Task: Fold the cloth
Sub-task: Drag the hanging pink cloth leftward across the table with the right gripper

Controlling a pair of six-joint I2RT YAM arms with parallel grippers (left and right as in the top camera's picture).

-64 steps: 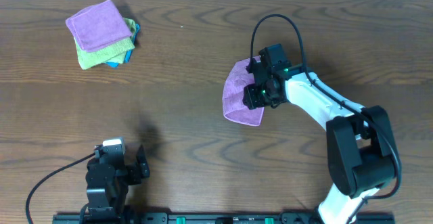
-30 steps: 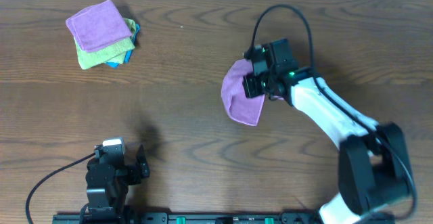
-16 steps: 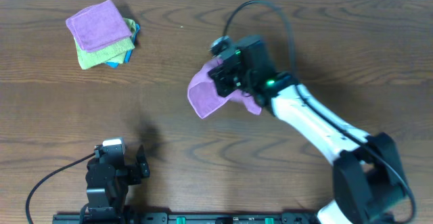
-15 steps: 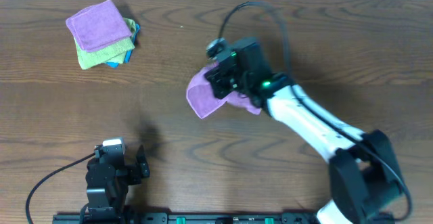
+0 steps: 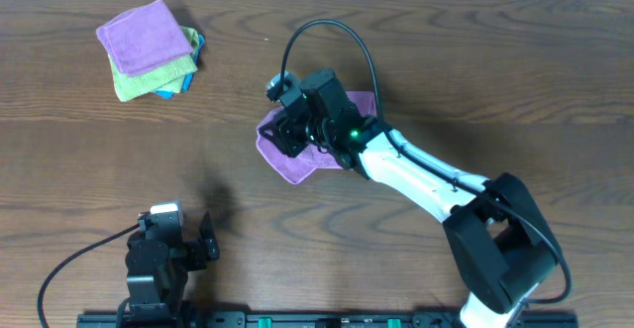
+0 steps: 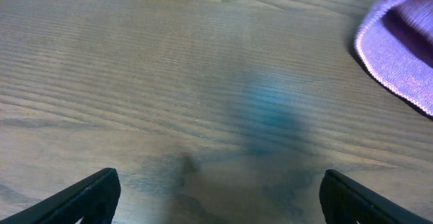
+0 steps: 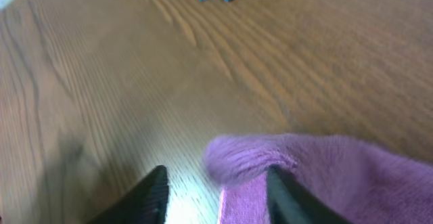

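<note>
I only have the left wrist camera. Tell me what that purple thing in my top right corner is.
Observer: A purple cloth lying near the middle of the table, under the right gripper.
Operator: Say whether it's gripping the cloth.
Observer: Cannot tell. Its wrist view shows the fingers apart, with a bunched edge of the cloth between them.
Operator: Name whatever else is out there.
Observer: A stack of folded cloths at the far left corner, purple over green over blue.
</note>
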